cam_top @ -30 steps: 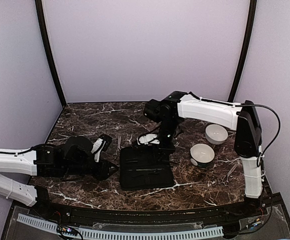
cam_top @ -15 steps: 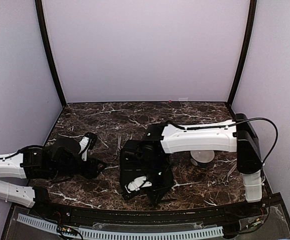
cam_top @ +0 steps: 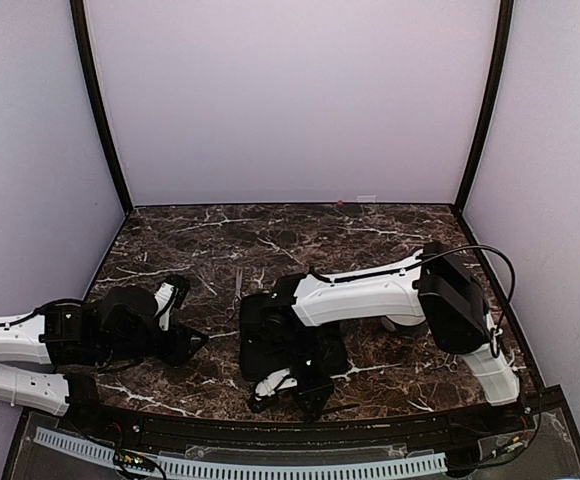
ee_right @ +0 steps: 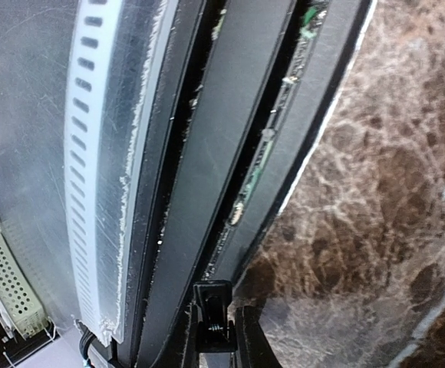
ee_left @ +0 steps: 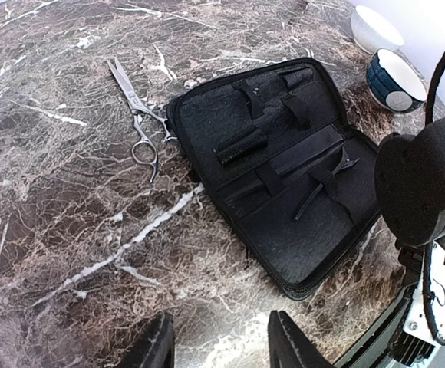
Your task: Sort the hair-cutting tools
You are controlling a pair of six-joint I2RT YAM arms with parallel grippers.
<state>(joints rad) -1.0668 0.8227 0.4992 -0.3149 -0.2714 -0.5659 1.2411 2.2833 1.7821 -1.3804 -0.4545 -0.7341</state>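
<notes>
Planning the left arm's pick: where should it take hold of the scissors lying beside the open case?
Probably grip the scissors at the narrow pivot, between blades and rings, coming straight down with the left tool closing across them. They lie flat on the marble table, so no edge offers a side approach.

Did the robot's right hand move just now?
Yes. The right gripper, pinching a small black clip, went from the far side of the black case across it toward the table's near edge.
</notes>
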